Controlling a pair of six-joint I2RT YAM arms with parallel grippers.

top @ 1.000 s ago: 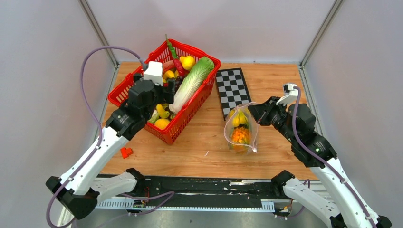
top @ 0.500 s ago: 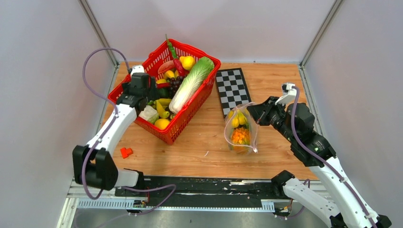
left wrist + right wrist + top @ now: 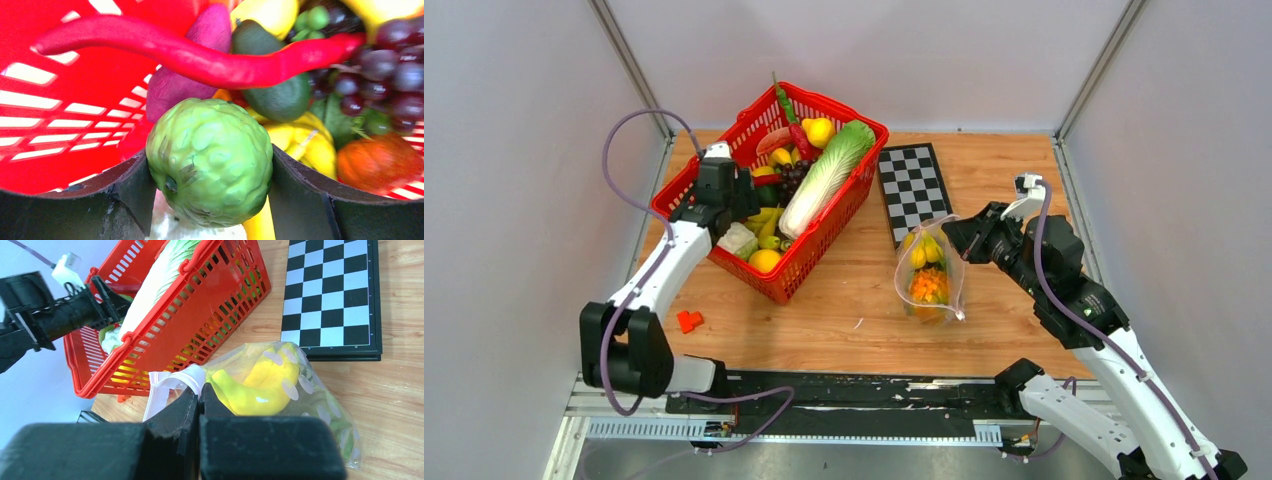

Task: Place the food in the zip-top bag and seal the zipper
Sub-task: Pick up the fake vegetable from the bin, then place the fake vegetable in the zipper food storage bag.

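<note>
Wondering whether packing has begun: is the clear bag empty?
No, yellow bananas and an orange piece lie inside the zip-top bag.

We look into a robotics lab test cell: plain pale grey panel walls [image 3: 874, 50] framed by slim metal corner posts [image 3: 631, 68] enclose a light wooden tabletop [image 3: 844, 290], with a flat black-and-white checkerboard panel [image 3: 912, 190] lying on it.

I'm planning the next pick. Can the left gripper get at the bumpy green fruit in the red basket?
Yes, it looks so: the bumpy green fruit sits between the fingers of the left gripper, which press against both its sides, with nothing in between.
</note>
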